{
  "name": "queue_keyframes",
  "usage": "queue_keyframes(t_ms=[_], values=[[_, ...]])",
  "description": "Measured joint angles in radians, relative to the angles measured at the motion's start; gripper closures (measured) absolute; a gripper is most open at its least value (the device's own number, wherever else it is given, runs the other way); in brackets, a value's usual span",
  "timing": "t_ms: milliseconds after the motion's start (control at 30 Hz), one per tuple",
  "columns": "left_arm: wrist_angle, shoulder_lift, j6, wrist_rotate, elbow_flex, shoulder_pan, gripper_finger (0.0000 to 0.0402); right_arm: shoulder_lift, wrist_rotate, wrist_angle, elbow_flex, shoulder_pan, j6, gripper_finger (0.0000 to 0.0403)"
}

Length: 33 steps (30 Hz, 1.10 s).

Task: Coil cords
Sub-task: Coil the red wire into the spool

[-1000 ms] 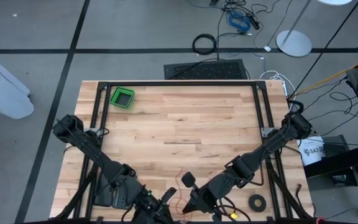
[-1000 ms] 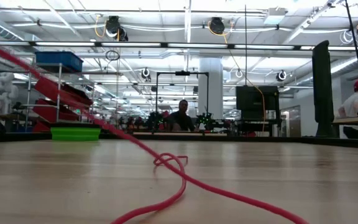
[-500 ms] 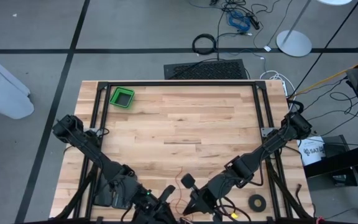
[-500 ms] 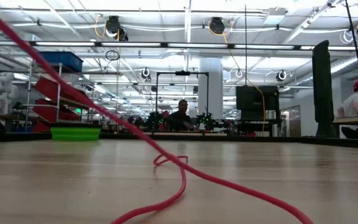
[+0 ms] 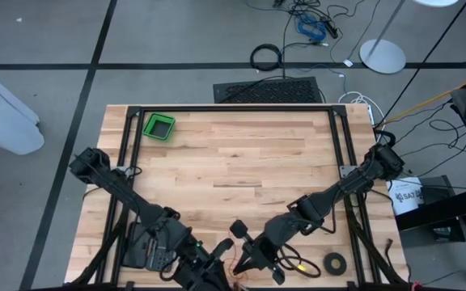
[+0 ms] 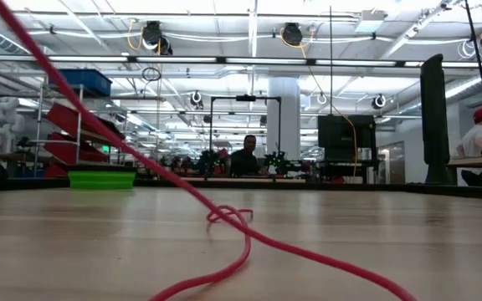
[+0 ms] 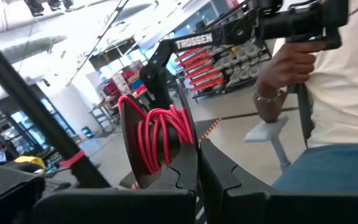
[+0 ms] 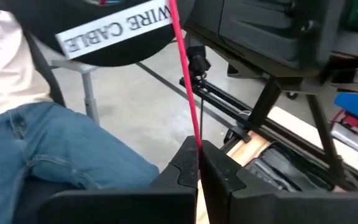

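A green bin [image 5: 158, 127] is seen near the far left corner of the wooden table [image 5: 241, 162]; in the high view nothing can be made out inside it. In the low view it shows as a low green shape [image 6: 101, 178] at the far left, and its inside is hidden there.

The cord [image 6: 233, 230] lies on the near part of the table. In the low view it is red: 1 stretch rises steeply toward the upper left, a small loop sits on the wood near the middle, and from there 1 part curves to the near edge and another runs low to the right. Its long axis is therefore diagonal, from high at the left to low at the right.

The left gripper [image 7: 194, 163] is at the near edge of the table, and its fingers are closed on a black spool with several red turns of the cord [image 7: 160, 134] wound on it. The right gripper [image 8: 199, 163] is just beside it, closed on a single taut strand [image 8: 185, 68].

A flat black tape ring [image 5: 335, 262] lies near the right arm. A person in blue jeans [image 8: 48, 149] is seen on the near side of the table.
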Motion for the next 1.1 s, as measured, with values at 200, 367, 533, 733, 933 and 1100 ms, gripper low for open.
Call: queue_keyframes(t_ms=[200,367,533,733,933,1100], values=[[-0.037,-0.034,-0.009,0.022,0.000,0.026,0.0398,-0.001,-0.053,-0.027,0.001,-0.025,-0.006,0.0403],[-0.041,-0.056,-0.049,0.081,0.000,0.045,0.0398,-0.017,-0.054,-0.035,0.001,-0.073,-0.034,0.0403],[-0.064,-0.083,-0.055,0.075,0.000,0.060,0.0398,-0.030,-0.052,-0.071,0.000,-0.104,-0.034,0.0403],[-0.096,-0.092,-0.078,0.076,0.002,0.084,0.0398,-0.083,-0.005,-0.119,-0.003,-0.109,-0.069,0.0403],[-0.096,-0.125,-0.074,0.073,0.003,0.140,0.0398,-0.109,-0.025,-0.154,-0.003,-0.135,-0.063,0.0403],[-0.181,-0.193,-0.082,-0.004,0.002,0.180,0.0398,-0.110,-0.046,-0.202,0.002,-0.154,-0.055,0.0403]])
